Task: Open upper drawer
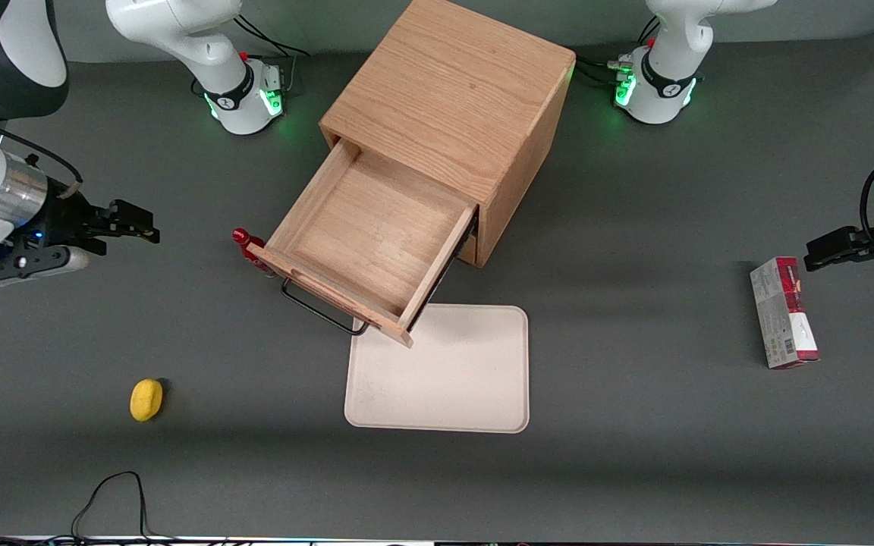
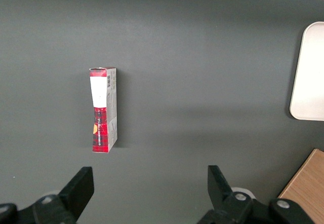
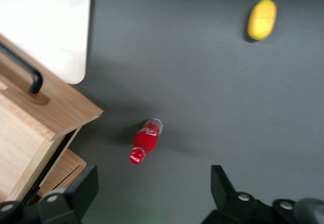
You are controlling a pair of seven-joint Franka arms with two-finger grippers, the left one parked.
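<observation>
Upper drawer (image 1: 372,243) pulled way out of cabinet (image 1: 456,98), empty. Your gripper (image 1: 150,227) sits at drawer's 9 o'clock, well apart, fingers spread, holding nothing. Red bottle (image 1: 247,246) near drawer's corner.

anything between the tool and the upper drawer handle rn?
Only the red bottle, standing beside the drawer's front corner. The open tool hangs apart from the upper drawer, which is already pulled out over the white tray.
</observation>
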